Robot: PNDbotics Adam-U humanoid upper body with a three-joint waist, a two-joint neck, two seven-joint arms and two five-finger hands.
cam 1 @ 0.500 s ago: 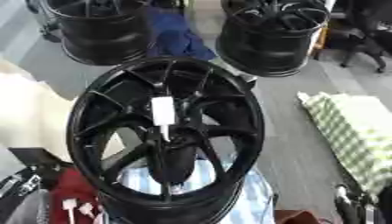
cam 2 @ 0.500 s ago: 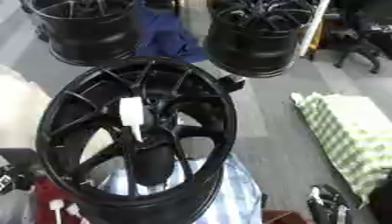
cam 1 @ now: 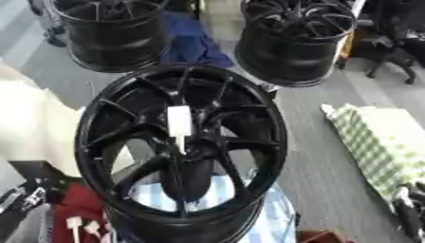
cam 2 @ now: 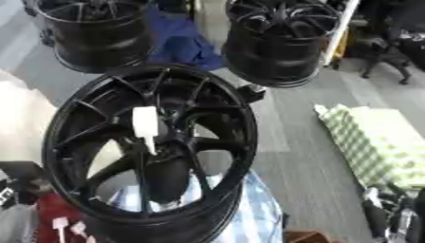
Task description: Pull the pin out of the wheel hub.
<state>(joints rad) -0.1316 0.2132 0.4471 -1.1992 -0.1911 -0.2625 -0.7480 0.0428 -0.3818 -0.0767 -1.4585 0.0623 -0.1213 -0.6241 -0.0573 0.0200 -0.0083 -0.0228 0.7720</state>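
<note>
fingers of the right hand (cam 2: 383,213) are showing dark at the lower right edge, and i cannot tell how they are standing. well to their left the white pin (cam 1: 179,124) is sticking up from the hub (cam 1: 184,147), untouched; the left hand (cam 1: 18,204) is blurring at the lower left.

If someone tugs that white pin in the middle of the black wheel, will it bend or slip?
The white pin looks stiff, so it probably slides out straight. Its blocky top should give fingers purchase. The black wheel looks heavy enough to stay put.
</note>
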